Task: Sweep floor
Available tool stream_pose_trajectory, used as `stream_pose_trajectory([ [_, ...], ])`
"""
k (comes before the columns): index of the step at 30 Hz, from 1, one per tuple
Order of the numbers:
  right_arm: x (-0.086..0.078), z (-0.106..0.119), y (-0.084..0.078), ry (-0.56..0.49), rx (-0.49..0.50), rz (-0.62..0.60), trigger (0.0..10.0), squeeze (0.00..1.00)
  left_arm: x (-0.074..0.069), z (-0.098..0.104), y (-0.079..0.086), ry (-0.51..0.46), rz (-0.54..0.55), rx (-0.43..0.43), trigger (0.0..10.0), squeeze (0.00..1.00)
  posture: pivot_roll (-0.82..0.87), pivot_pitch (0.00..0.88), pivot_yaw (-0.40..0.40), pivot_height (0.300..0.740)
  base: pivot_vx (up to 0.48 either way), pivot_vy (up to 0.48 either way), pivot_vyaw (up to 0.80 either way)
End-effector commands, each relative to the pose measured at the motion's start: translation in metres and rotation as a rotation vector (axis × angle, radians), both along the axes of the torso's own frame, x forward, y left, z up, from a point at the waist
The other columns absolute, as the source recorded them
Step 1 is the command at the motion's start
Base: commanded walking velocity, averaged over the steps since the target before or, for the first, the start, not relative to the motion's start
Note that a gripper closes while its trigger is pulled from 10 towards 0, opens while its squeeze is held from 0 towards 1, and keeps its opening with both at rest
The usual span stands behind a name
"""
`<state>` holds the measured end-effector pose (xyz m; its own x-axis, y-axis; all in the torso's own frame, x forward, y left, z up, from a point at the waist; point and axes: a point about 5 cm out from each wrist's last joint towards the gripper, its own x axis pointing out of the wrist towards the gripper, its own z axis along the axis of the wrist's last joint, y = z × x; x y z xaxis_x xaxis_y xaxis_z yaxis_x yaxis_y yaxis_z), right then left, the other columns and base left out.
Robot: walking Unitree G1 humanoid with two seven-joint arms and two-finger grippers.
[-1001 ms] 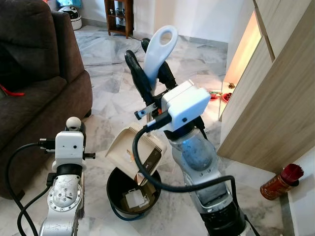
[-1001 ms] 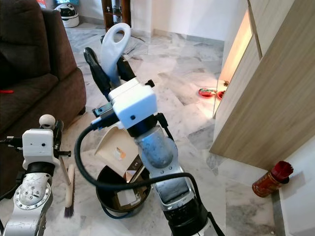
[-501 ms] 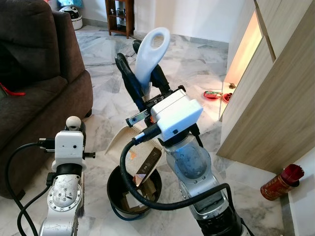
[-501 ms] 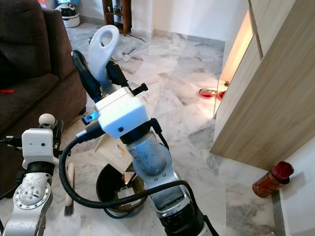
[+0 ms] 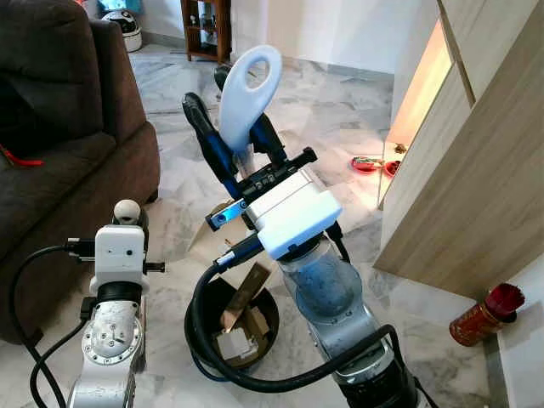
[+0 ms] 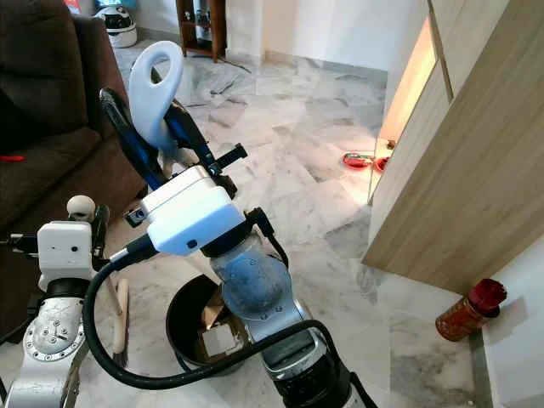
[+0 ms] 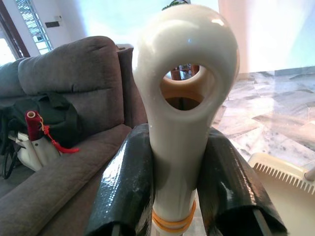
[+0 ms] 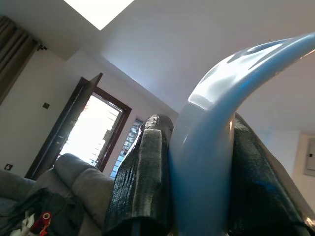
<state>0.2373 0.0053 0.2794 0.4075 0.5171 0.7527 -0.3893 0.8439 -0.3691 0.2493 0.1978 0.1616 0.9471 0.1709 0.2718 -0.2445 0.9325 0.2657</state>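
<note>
The right gripper point(image 5: 234, 144) clamps both fingers on the white dustpan handle point(image 5: 246, 93), raised directly above the black bin point(image 5: 208, 327). The left gripper point(image 7: 179, 196) grips the cream brush handle point(image 7: 184, 98), beside the bin's rim. Sofa point(image 5: 59, 161) lies just left; open marble floor point(image 5: 340, 110) lies ahead.

A dark brown sofa point(image 5: 59, 127) fills the robot's left side, with a thin red cord point(image 5: 21, 158) lying on its seat cushion. The floor point(image 5: 340, 110) is pale marble tile with grey veining. On the right stands a light wooden cabinet point(image 5: 476, 170), lit warmly along its far edge; small red objects point(image 5: 367, 163) lie on the floor at its foot. A red-capped brown bottle point(image 5: 484, 316) stands near its front corner. Far back is a dark wooden shelf point(image 5: 204, 25)
</note>
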Motion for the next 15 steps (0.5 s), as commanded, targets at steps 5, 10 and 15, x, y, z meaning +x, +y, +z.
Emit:
stream_pose_trajectory([
  [5, -0.008, 0.014, -0.004, -0.068, 0.049, 0.003, 10.0, 0.00, 0.001, 0.009, -0.001, -0.052, -0.005, 0.025, 10.0, 0.00, 0.05, 0.063, -0.052, 0.740, 0.000, 0.000, 0.00],
  [10, 0.017, 0.014, -0.025, -0.042, 0.036, -0.150, 10.0, 0.00, 0.002, 0.008, -0.002, -0.051, -0.008, 0.022, 10.0, 0.00, 0.05, 0.062, -0.052, 0.740, 0.000, 0.000, 0.00],
  [15, 0.052, 0.013, -0.071, -0.018, 0.020, -0.380, 10.0, 0.00, 0.002, 0.008, -0.003, -0.048, -0.016, 0.017, 10.0, 0.00, 0.04, 0.061, -0.052, 0.740, 0.000, 0.000, 0.00],
])
